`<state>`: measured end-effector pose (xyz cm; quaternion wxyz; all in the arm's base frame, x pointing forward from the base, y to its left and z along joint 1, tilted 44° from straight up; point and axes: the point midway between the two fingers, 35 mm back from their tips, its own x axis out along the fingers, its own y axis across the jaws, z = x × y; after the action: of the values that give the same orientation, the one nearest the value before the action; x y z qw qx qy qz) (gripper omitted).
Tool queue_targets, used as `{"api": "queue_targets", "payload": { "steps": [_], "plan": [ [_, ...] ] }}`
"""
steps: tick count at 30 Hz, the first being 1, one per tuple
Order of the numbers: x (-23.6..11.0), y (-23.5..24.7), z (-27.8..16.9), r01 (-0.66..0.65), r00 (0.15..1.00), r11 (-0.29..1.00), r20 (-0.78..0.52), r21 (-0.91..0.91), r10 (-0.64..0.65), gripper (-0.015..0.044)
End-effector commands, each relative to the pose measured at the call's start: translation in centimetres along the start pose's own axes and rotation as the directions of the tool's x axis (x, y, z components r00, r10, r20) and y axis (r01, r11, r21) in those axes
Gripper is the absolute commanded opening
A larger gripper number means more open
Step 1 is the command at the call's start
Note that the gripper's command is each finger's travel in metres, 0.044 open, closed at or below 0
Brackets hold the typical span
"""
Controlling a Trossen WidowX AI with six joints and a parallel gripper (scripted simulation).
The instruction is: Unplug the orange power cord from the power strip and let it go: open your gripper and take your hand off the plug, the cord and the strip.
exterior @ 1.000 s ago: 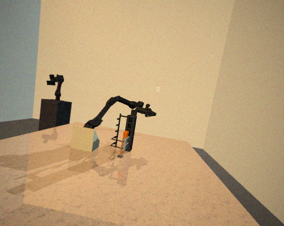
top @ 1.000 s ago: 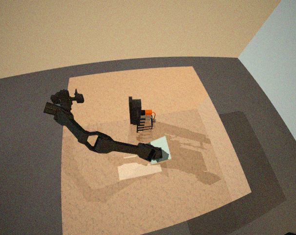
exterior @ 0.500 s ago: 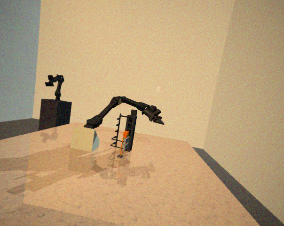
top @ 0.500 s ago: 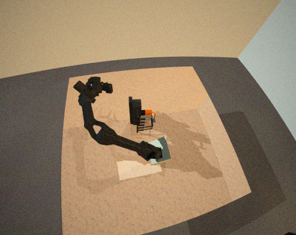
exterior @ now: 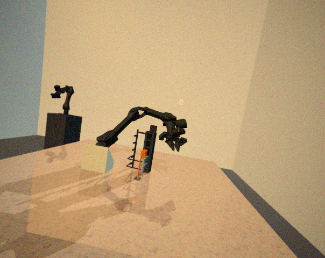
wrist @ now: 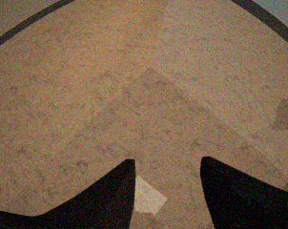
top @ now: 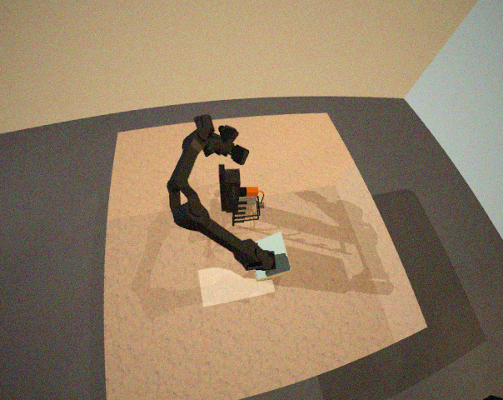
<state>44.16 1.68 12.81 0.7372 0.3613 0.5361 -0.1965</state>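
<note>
One dark arm (top: 186, 189) is seen rising from a pale block (exterior: 93, 160) on the tan table top (top: 286, 327) and arching over an upright black power strip (exterior: 149, 147). The gripper (exterior: 177, 144) is carried in the air beyond the far side of the strip, angled downward, with nothing touched by it. Its two fingers are drawn partway together, a gap being left between them through which only the table surface is seen in the wrist view; nothing is held. The orange plug (top: 252, 190) is seated in the side of the strip facing away from the gripper, low down, above a grey plug (top: 248, 201). From it the orange power cord (exterior: 140, 163) is hung down to a small grey foot (exterior: 138, 178) on the table. A thin black wire rack (exterior: 134, 150) is stood just beside the strip on the plug side. Against the far wall, well apart from the table, a second small arm (exterior: 64, 97) is mounted on a dark pedestal (exterior: 62, 129).
</note>
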Motion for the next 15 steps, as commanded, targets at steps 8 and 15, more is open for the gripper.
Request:
{"api": "queue_targets", "payload": {
  "steps": [8,15],
  "plan": [
    [2.6,-14.7,-3.2,0.265,0.861,0.871,-0.509,0.415,-0.02,0.016],
    [1.4,-19.3,-5.7,0.406,0.717,0.683,-0.675,0.607,0.173,0.016]
  ]
}}
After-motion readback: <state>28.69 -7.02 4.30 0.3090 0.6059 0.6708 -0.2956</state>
